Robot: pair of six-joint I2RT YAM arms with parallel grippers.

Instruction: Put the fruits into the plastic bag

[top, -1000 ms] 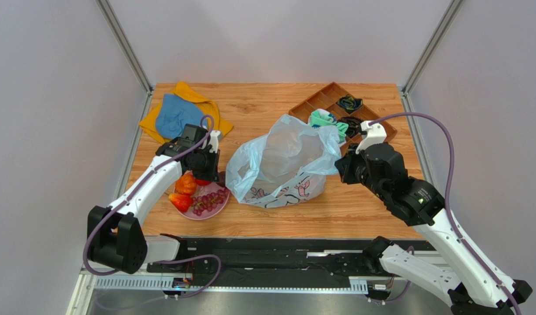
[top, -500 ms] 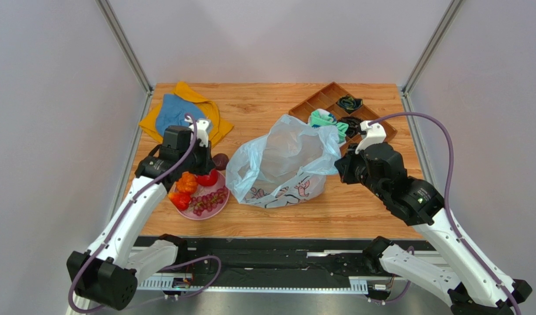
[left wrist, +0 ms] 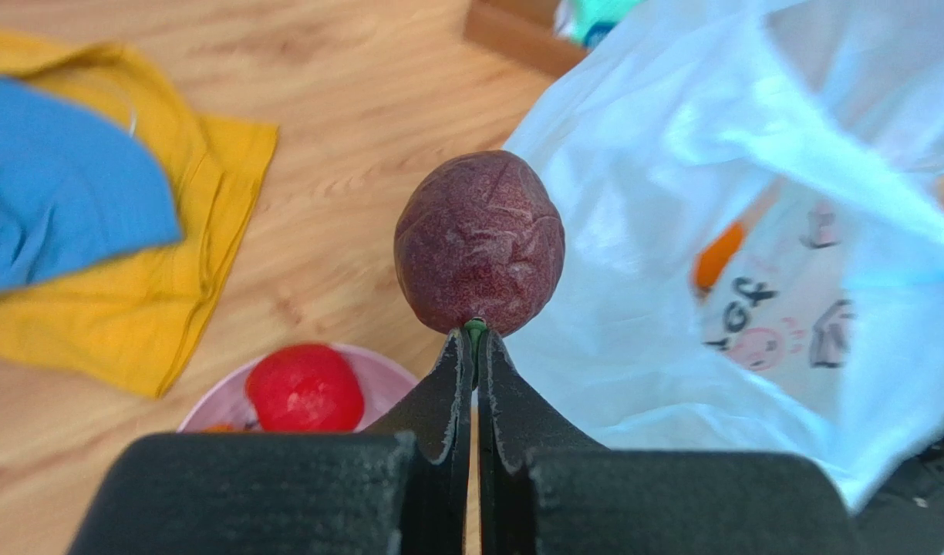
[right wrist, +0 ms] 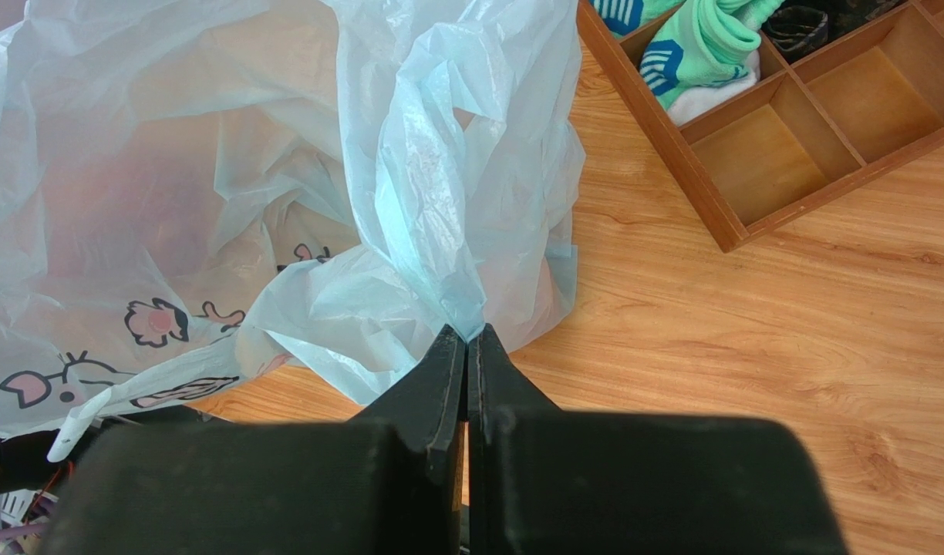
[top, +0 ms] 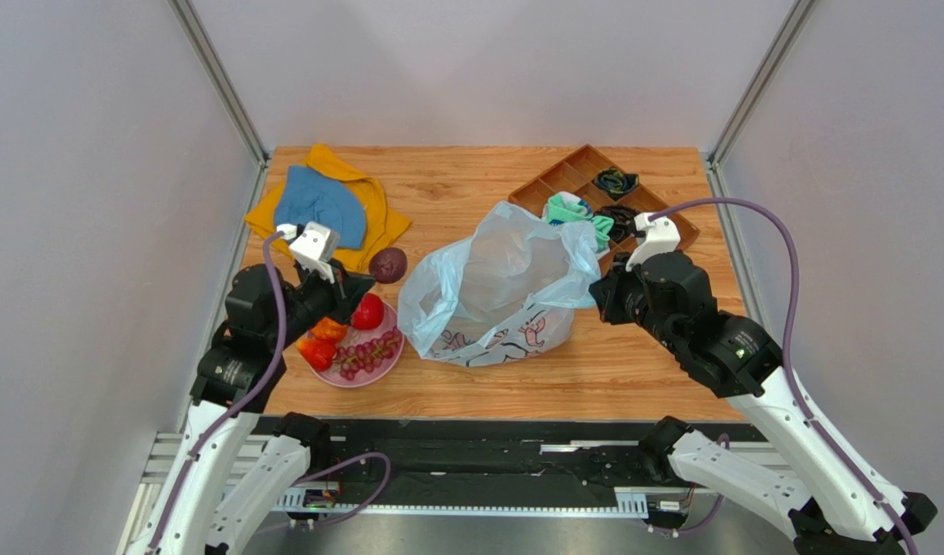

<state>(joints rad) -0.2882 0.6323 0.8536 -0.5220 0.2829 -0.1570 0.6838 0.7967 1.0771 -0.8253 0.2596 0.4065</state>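
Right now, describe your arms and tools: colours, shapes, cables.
The left arm and right arm are white shells with black joints, each trailing a purple cable. The left tool and right tool are black, with two tapering fingers.

The plate of fruits lies left of the bag, the plum between them, cloths behind the plate, a tray behind the bag.

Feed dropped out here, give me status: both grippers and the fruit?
Left gripper shut on plum stem, plum clear of table. Right gripper shut on plastic bag rim. Nothing between plum and bag.
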